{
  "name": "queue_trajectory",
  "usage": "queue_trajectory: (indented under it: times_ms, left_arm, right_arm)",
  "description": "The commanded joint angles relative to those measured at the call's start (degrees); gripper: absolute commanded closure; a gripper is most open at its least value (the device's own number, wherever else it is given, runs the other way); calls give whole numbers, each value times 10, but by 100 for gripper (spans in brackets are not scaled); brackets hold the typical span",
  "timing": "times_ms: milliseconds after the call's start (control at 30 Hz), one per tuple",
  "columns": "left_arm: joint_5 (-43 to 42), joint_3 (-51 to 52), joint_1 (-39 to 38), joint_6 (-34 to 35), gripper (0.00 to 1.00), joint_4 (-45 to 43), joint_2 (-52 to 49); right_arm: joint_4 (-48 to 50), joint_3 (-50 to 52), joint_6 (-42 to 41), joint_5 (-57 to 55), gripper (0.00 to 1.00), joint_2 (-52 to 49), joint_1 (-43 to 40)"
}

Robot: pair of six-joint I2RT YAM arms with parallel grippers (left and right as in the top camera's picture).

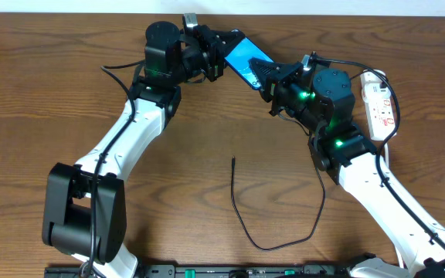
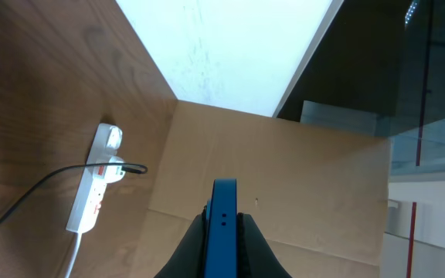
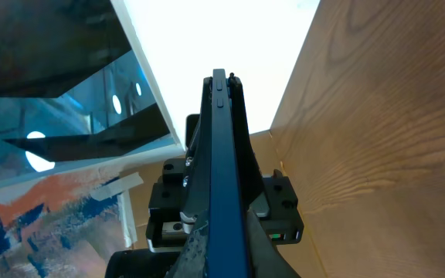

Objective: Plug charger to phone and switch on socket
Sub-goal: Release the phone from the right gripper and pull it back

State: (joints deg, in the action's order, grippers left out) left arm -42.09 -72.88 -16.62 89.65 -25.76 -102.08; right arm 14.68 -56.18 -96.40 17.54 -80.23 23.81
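Brown wood table (image 1: 52, 85), seen from overhead: the phone (image 1: 242, 55), its blue screen lit, is held close to the far edge. The left gripper (image 1: 216, 55) pinches one end and the right gripper (image 1: 269, 77) the other. Open board lies in front of the phone, where the charger (image 1: 242, 220) curls, its plug tip (image 1: 233, 160) loose and well apart from the phone. The socket (image 1: 381, 104) sits right of the phone, near the side edge.

Left wrist view: fingers (image 2: 191, 243) press both faces of the edge-on phone (image 2: 224, 220), with the socket (image 2: 91, 193) beyond it.

Right wrist view: fingers (image 3: 194, 259) clamp the phone (image 3: 221, 154) likewise, with the left gripper just past it.
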Motion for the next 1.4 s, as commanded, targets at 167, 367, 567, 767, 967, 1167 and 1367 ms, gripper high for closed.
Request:
queue_trajectory:
  times_ms: [167, 367, 567, 767, 967, 1167, 1367]
  left_arm:
    - [-8, -10, -2, -21, 93, -5, 13]
    - [-8, -10, -1, -21, 93, -5, 13]
    - [-7, -10, 35, -21, 93, -5, 13]
    - [-32, -10, 107, -21, 92, -5, 13]
    - [-115, -10, 162, -21, 93, -2, 13]
    - [-227, -9, 213, -24, 92, -3, 13]
    - [-325, -9, 255, -54, 92, -3, 12]
  right_arm:
    - [-3, -6, 13, 10, 37, 4, 10]
    - [-3, -6, 13, 8, 17, 4, 10]
    - [-3, -6, 13, 8, 18, 4, 10]
    - [-3, -6, 14, 8, 15, 4, 10]
    - [-7, -6, 13, 8, 1, 4, 10]
    - [-29, -6, 92, 8, 3, 4, 10]
    - [-81, -6, 232, 10, 2, 4, 10]
